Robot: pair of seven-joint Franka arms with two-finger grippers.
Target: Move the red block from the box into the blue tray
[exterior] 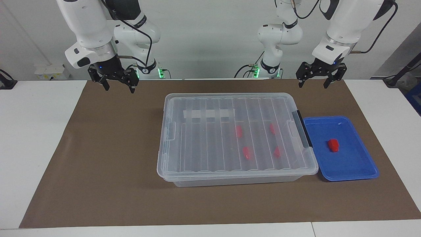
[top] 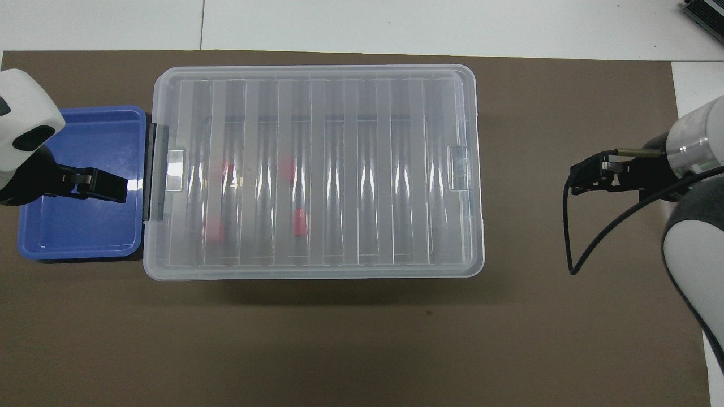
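Note:
The box [exterior: 230,108] stands mid-table with its ribbed clear lid shut; it also shows in the overhead view [top: 314,85]. Several red blocks [exterior: 239,131] lie inside it and show through the lid [top: 300,220]. The blue tray [exterior: 355,164] lies beside the box, against its black clip handle [exterior: 302,126], toward the left arm's end. One red block [exterior: 333,145] lies in the tray. My left gripper [exterior: 313,80] is open and empty, raised over the tray [top: 79,237], and hides that block from above. My right gripper [exterior: 118,86] is open and empty over the bare mat.
A brown mat [exterior: 98,164] covers the table under everything. White table [exterior: 33,131] shows around the mat. A black cable [top: 571,237] hangs from the right arm's wrist.

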